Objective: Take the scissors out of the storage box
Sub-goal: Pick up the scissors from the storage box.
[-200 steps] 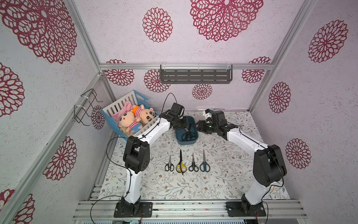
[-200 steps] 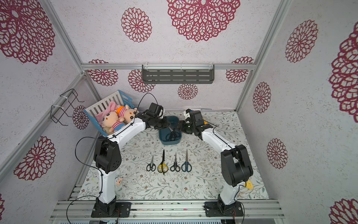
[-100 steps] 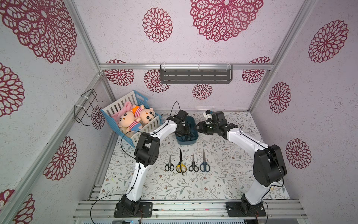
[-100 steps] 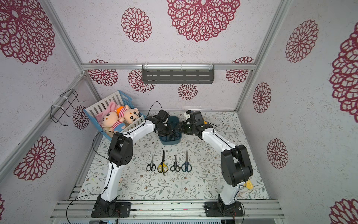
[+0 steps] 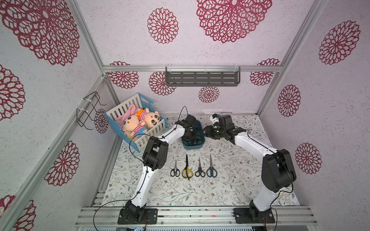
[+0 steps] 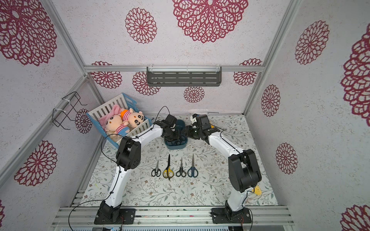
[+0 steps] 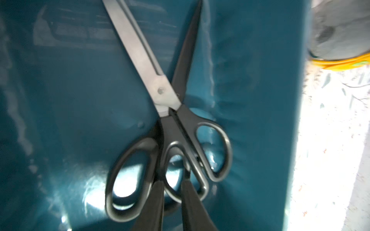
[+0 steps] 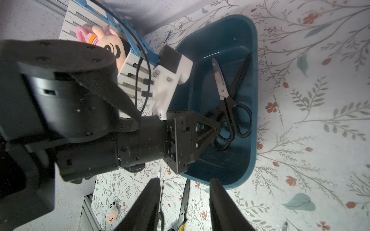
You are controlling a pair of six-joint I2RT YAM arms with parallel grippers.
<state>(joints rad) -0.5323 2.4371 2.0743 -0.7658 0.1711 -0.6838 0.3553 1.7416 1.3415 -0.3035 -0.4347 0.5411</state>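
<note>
The dark teal storage box [image 5: 192, 148] [image 6: 176, 148] stands at the middle back of the table. Two pairs of black-handled scissors [image 7: 162, 91] [image 8: 224, 94] lie crossed inside it. My left gripper [image 7: 172, 180] [image 5: 191, 138] reaches down into the box. Its fingers [image 7: 154, 204] stand a narrow gap apart, with the edge of one handle ring between them. Whether they pinch it does not show. My right gripper [image 8: 184, 180] [image 5: 206, 133] hovers open and empty just right of the box. Several more pairs of scissors [image 5: 187, 170] [image 6: 168, 170] lie in a row in front.
A white-and-blue slatted crate [image 5: 155, 132] with two plush dolls [image 5: 138, 122] leans at the back left, close to my left arm. A grey shelf [image 5: 202, 79] hangs on the back wall and a wire rack [image 5: 88, 112] on the left wall.
My left arm has lowered its gripper down into the box onto the scissors' handles. The right arm has not moved.
</note>
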